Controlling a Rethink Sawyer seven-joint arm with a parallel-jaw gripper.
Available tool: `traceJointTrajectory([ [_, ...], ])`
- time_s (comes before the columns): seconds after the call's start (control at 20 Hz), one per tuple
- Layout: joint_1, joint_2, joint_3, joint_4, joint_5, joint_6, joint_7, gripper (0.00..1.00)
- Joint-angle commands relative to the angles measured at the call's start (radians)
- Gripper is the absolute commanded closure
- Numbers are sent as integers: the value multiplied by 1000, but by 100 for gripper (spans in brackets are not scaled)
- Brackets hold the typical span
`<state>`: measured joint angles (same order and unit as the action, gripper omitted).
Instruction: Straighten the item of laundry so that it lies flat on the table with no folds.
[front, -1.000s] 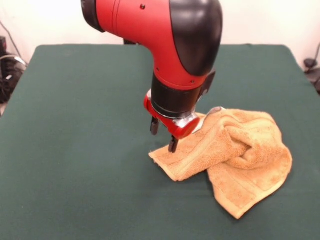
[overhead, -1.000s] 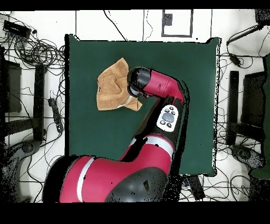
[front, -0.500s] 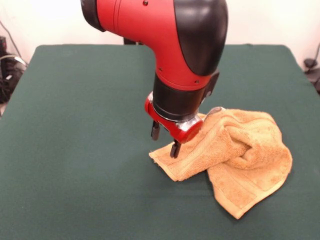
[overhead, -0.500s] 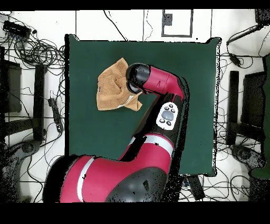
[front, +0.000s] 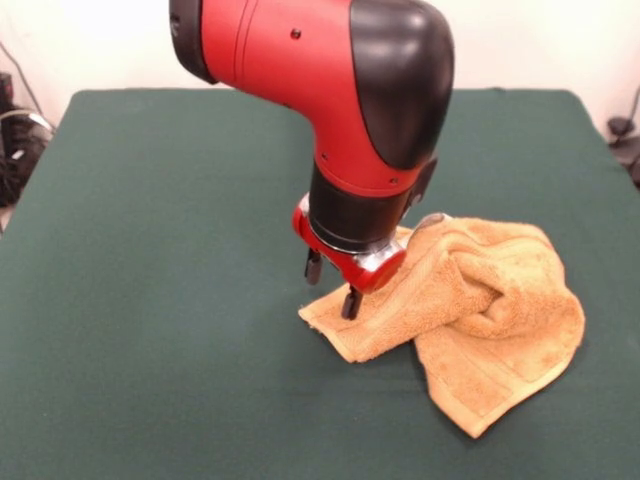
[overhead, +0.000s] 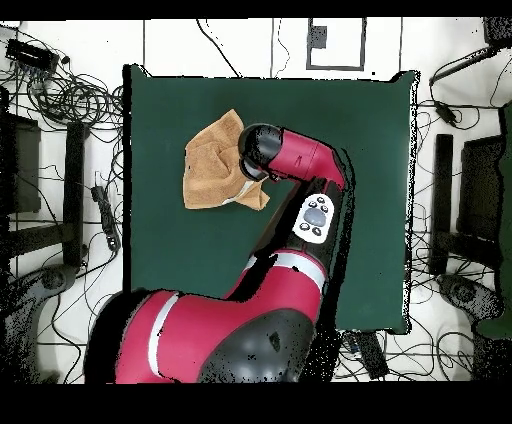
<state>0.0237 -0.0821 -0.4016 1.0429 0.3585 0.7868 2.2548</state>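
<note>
The golden-orange towel (front: 470, 300) lies crumpled and folded over itself on the right part of the dark green table (front: 150, 250). One corner points left. My gripper (front: 332, 287) hangs low over that left corner, open and holding nothing. One fingertip (front: 350, 304) is at the towel's edge and the other is over bare cloth just beside it. In the overhead view the towel (overhead: 210, 165) lies at the table's (overhead: 350, 130) upper left, and the arm's wrist (overhead: 262, 152) covers its right edge and hides the gripper.
The red and black arm (front: 330, 90) fills the top middle of the front view. Cables and equipment (overhead: 60, 100) lie on the floor around the table in the overhead view.
The gripper has shifted slightly down toward the towel's left corner. The towel has not moved.
</note>
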Motion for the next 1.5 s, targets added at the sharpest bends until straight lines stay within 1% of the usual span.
traceJointTrajectory([
  [0.05,50,43,73,98,40,63,279,0],
  [0.3,43,89,110,116,56,-88,281,0],
  [0.4,36,96,128,124,53,-147,258,0],
  [0.5,39,109,115,116,36,-167,246,0],
  [0.6,45,120,96,107,30,-192,260,0],
  [0.65,55,130,74,91,7,-210,246,100],
  [0.8,50,129,82,91,13,-203,241,100],
  [0.9,60,132,56,77,1,-192,240,100],
  [0.95,56,122,69,91,13,-193,243,100],
  [1.05,59,119,62,90,14,-188,246,100],
  [1.2,52,110,82,100,23,-175,234,100],
  [1.35,65,69,80,131,31,-136,244,100],
  [1.5,108,-17,44,187,40,-40,288,100],
])
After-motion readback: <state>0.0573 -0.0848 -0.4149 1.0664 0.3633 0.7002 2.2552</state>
